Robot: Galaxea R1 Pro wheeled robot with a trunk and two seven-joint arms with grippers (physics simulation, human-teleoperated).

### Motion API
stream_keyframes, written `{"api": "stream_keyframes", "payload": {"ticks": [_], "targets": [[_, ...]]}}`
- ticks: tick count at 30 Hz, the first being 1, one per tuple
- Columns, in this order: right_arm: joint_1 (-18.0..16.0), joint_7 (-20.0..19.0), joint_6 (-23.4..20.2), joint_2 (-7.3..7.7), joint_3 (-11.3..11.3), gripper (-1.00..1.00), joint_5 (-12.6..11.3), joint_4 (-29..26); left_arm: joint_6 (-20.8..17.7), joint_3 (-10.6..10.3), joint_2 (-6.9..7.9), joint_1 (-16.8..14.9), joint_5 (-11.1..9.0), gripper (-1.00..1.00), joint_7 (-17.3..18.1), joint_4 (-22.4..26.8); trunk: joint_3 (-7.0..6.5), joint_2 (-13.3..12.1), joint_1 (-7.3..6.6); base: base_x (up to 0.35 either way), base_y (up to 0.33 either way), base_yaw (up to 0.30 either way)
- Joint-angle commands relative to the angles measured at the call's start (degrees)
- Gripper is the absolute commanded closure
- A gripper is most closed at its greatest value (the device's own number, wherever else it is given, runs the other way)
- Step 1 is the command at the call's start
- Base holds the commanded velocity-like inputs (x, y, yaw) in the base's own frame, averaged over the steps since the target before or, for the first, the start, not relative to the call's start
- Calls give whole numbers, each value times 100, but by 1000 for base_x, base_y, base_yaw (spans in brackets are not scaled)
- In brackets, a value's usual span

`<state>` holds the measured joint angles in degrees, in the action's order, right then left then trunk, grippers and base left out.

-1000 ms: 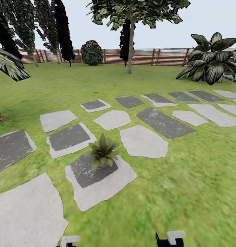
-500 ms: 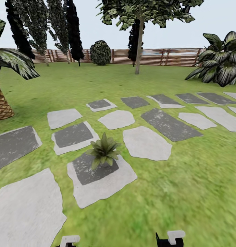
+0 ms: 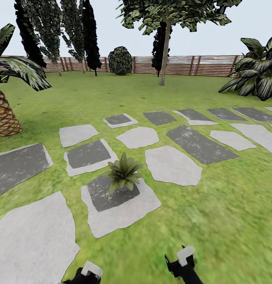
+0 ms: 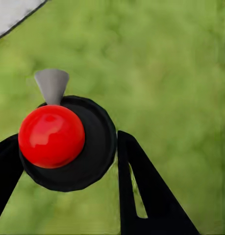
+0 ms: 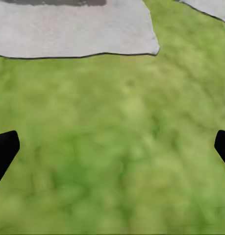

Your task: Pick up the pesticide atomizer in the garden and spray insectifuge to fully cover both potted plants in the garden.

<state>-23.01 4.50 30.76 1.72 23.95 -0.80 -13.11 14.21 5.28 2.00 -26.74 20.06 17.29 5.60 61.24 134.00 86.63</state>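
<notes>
Left wrist view: the pesticide atomizer (image 4: 68, 142) sits between the two black fingers of the left gripper (image 4: 63, 161), seen from above: round dark body, red spot on top, grey nozzle tip pointing away over grass. The fingers are clamped on its body from either side.

Right wrist view: the right gripper (image 5: 112, 147) has its fingertips far apart at the frame's two edges, nothing between them, over lawn with a grey stepping slab (image 5: 73, 29) along the top of the frame.

Head view: one potted plant (image 3: 123, 173) stands just left of centre, on a two-tone slab (image 3: 120, 205). Lawn lies between it and the grippers at the bottom edge. Palm trunk (image 3: 5, 114) at left, slatted fence (image 3: 183, 65) at the back.

Judgement: the bottle looks small, rigid and light, with a smooth round body that may twist or slip. A hold on the body below the head leaves the nozzle clear.
</notes>
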Motion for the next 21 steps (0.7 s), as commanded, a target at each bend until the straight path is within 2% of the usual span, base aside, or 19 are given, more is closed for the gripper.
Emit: {"api": "stream_keyframes", "payload": {"ticks": [1,3,4,5,6,8,11,12,16,21], "targets": [[-2,-119,-135,-1,152,-100,252,-325,-189,46,59,-87,224,100,463,67,5,2,-1,0,0,0],[-2,-590,-468,-3,220,-100,518,-745,-472,44,158,-189,448,100,1114,189,5,2,-1,0,0,0],[-2,-1067,-797,-4,242,-100,626,-1057,-612,36,237,-235,642,100,1643,319,5,2,-1,0,0,0],[-2,-1410,-1026,-5,248,-100,670,-1251,-669,32,286,-254,782,100,2005,426,5,2,-1,0,0,0],[-2,-2153,-1475,0,250,-100,722,-1645,-749,28,401,-277,1102,100,2825,748,5,2,-1,0,0,0],[-8,-2524,-1647,5,250,-100,737,-1833,-777,26,462,-279,1316,100,3300,990,5,2,-1,0,0,0],[-29,-2778,-1741,11,253,-100,775,-1945,-793,25,527,-280,1736,100,3663,1194,5,2,-1,0,0,0],[-40,-2817,-1755,9,256,-100,861,-1965,-796,25,537,-283,1969,100,3714,1223,5,2,-1,0,0,0],[-171,-2945,-1881,-122,213,-100,982,-2090,-874,-15,405,-349,2077,100,3669,1333,5,2,-1,0,0,0],[-210,-2794,-1717,-241,207,-100,818,-1994,-799,-26,549,-276,1990,100,3781,1400,5,2,-1,0,0,0]]}}
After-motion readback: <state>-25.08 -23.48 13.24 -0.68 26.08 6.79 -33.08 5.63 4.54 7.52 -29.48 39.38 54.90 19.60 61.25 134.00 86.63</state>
